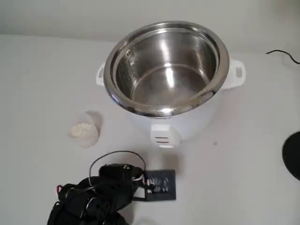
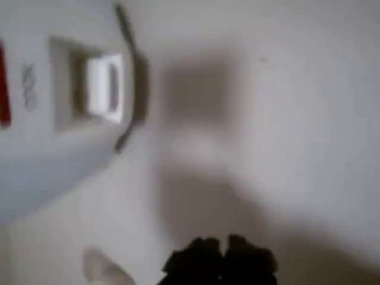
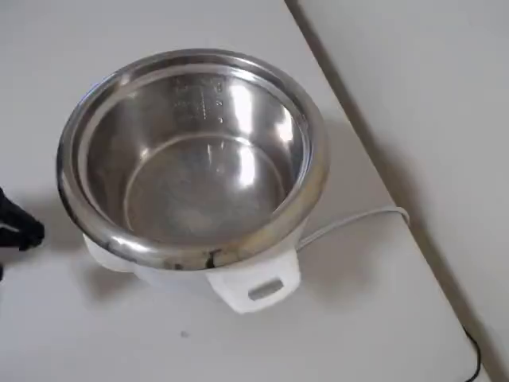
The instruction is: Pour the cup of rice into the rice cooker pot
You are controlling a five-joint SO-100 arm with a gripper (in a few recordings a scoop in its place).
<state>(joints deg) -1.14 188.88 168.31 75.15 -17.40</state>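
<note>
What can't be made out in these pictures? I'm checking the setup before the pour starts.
- Pincer: only blurred dark tips at the wrist view's bottom edge; open or shut is unclear.
- Arm: cut off by the fixed view's left edge.
- Rice in the cup: single grains too small to see.
- Pot: level marks too blurred to read, overhead view.

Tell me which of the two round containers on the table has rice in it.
The small translucent cup, left of the cooker in the fixed view, holds the white rice. The large steel rice cooker pot is bare inside.
</note>
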